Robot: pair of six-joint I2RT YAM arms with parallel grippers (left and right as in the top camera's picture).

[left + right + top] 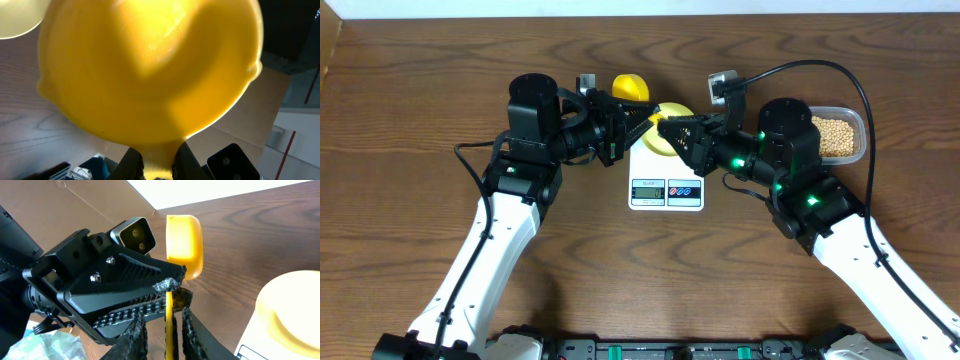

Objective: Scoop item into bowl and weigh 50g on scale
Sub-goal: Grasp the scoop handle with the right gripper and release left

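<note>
My left gripper (638,120) is shut on the handle of a bright yellow scoop (630,88), whose inside fills the left wrist view (150,70); its fingers (131,165) pinch the handle at the bottom edge. My right gripper (665,128) straddles the same thin handle (169,325) just behind the left fingers. Its jaws stand narrowly open, with a gap on one side of the handle. The pale bowl (656,147) sits on the white scale (667,192), partly hidden under both grippers. It also shows in the right wrist view (295,310). The beans (840,138) lie in a clear tub at the right.
The clear tub (853,114) stands right of the right arm. Both arms cross above the scale in the middle of the wooden table (420,90). The scale's display and buttons (665,189) face the near edge.
</note>
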